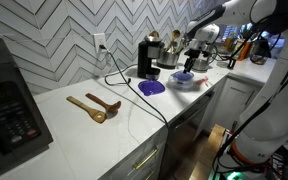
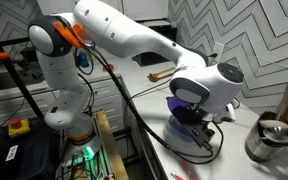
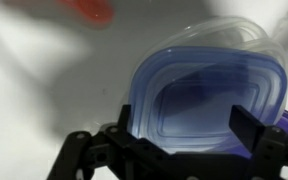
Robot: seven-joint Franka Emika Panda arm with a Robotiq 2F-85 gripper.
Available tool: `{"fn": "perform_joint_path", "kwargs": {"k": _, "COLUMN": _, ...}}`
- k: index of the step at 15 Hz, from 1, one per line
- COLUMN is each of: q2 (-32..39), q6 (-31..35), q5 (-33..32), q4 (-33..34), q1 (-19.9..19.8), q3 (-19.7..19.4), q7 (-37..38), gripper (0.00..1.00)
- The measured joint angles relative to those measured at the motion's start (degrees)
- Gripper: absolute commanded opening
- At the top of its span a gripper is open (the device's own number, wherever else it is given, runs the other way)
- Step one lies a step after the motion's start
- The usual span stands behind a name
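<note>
Wide-open fingers over plastic container

Translucent blue-tinted plastic container, upright on the white counter

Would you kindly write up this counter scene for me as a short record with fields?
container: translucent bluish plastic, on the counter
claw: open, directly over the container
blue flat piece: perhaps a lid, lying apart from the container
wooden spoons: two, farther along the counter
coffee maker: against the tiled wall
</note>
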Motion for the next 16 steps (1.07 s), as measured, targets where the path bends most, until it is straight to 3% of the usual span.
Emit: {"fn": "perform_joint_path", "kwargs": {"k": 16, "q2": -0.10, "q6": 3.76, "q5": 2.45, "q4": -0.72, "q1": 2.22, "q3": -1.05, "q7": -2.85, "gripper": 1.00}}
